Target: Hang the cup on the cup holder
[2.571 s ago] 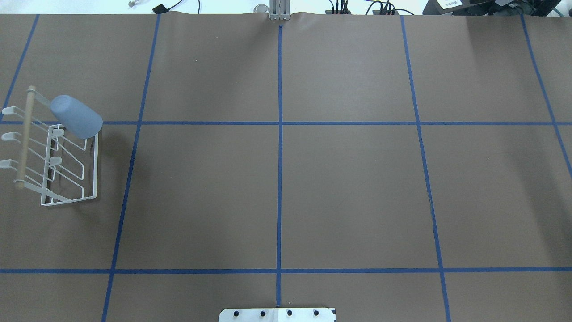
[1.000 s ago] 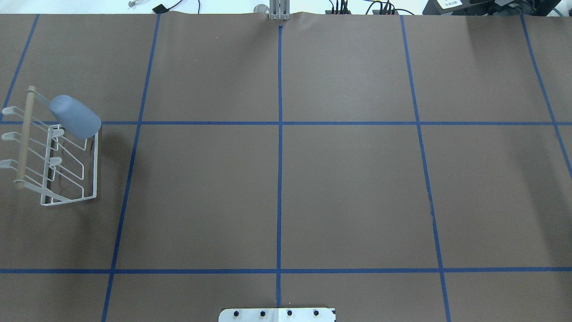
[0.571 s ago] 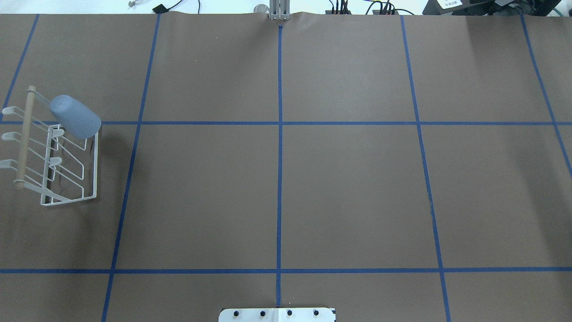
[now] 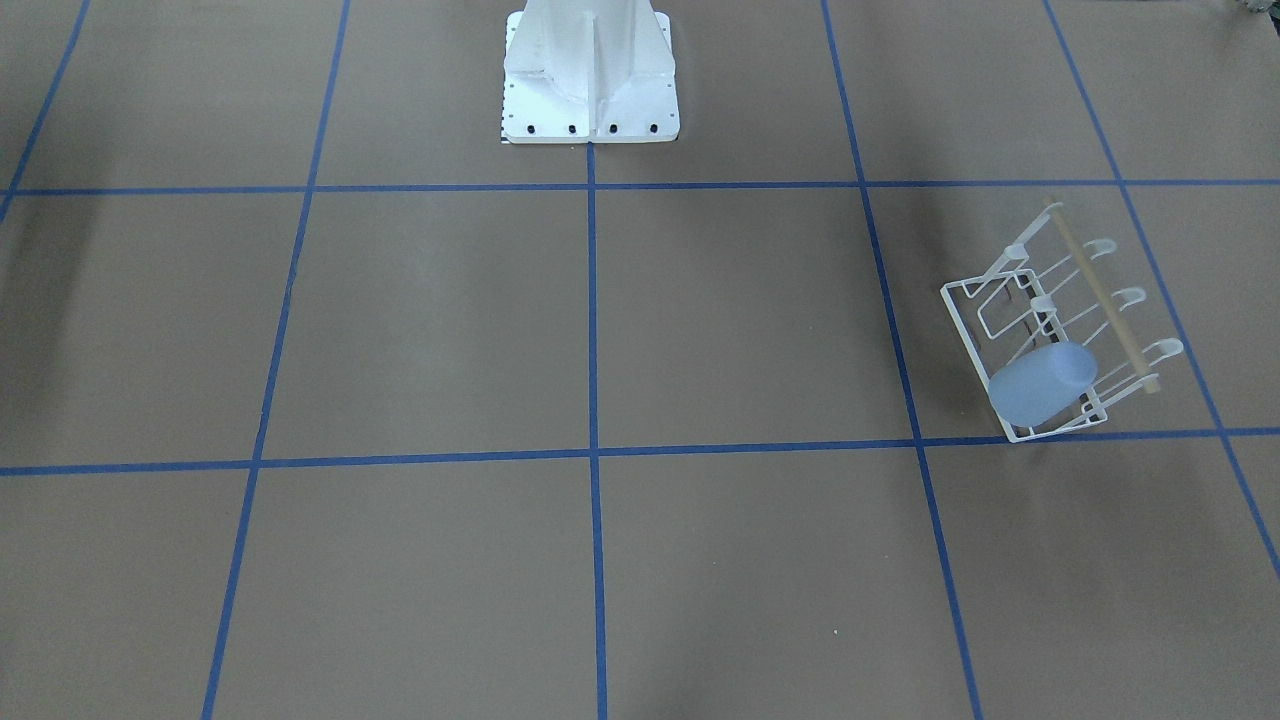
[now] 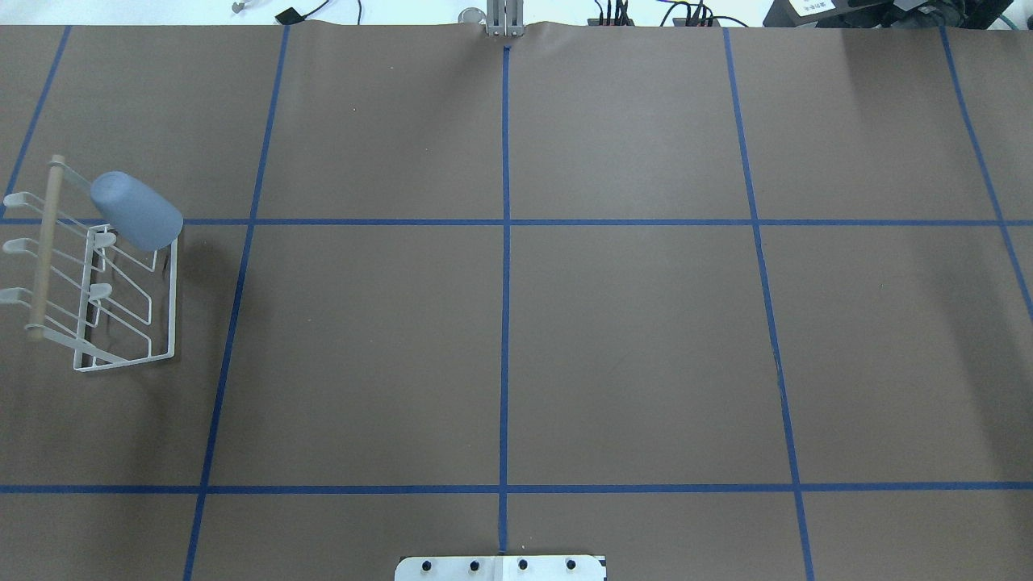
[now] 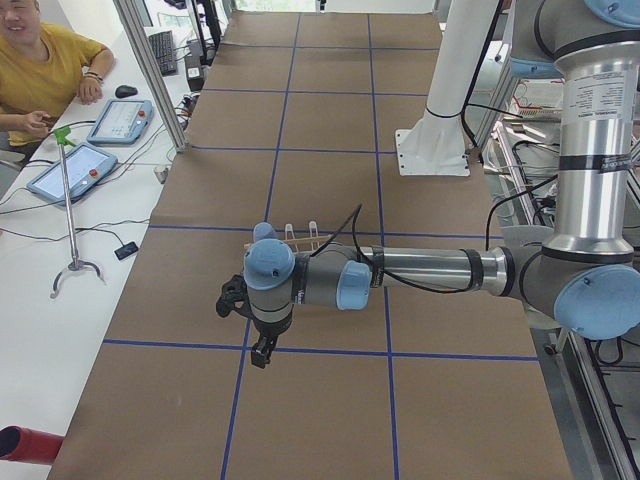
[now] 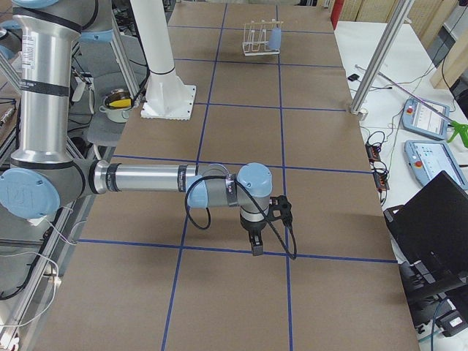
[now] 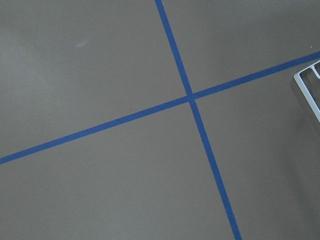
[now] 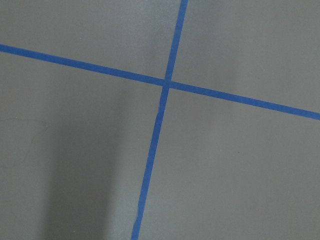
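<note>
The pale-blue cup (image 5: 135, 210) sits slanted over a prong at the far end of the white wire cup holder (image 5: 174, 298), at the table's far left. Both show in the front-facing view, the cup (image 4: 1040, 383) on the holder (image 4: 1104, 300), and small in the right exterior view (image 7: 275, 35). A corner of the holder (image 8: 307, 82) shows in the left wrist view. My left gripper (image 6: 262, 352) hangs above the table, apart from the rack; my right gripper (image 7: 257, 247) hangs over a tape crossing far from it. I cannot tell whether either is open or shut.
Brown table cover with a blue tape grid (image 5: 505, 222). The robot's white base plate (image 4: 590, 100) stands at the table's near middle edge. An operator (image 6: 40, 70), tablets and a stand are beside the table's far side.
The cup has settled very slightly on the rack since the earliest frame. Nothing else in the overhead view has moved.
</note>
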Action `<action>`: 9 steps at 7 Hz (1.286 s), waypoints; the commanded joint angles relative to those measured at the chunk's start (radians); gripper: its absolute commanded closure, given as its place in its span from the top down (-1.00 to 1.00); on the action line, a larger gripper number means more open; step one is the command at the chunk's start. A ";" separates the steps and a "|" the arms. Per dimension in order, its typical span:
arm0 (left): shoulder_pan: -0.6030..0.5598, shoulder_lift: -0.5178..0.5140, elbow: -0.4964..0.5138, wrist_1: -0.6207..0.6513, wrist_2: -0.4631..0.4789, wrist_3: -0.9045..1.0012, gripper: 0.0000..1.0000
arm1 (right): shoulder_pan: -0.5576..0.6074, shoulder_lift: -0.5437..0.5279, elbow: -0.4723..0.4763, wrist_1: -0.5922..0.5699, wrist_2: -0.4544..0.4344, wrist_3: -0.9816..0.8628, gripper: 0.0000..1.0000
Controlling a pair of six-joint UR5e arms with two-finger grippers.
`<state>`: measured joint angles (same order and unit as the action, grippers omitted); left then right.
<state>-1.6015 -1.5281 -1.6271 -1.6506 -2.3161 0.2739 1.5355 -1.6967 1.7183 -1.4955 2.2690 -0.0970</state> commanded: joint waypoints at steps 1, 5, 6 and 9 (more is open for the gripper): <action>0.000 0.000 0.000 -0.002 -0.003 -0.001 0.97 | 0.000 0.000 -0.006 0.000 0.001 0.005 1.00; 0.000 0.000 0.000 -0.002 -0.003 0.001 0.97 | 0.000 0.000 -0.005 0.000 0.001 0.005 1.00; -0.002 0.000 0.000 -0.002 -0.003 0.001 0.97 | 0.000 0.000 -0.005 0.000 0.003 0.006 1.00; 0.000 0.015 -0.014 -0.002 -0.003 0.001 0.97 | 0.000 0.000 -0.005 0.000 0.001 0.006 1.00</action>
<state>-1.6017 -1.5217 -1.6310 -1.6521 -2.3194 0.2746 1.5351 -1.6966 1.7135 -1.4956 2.2704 -0.0906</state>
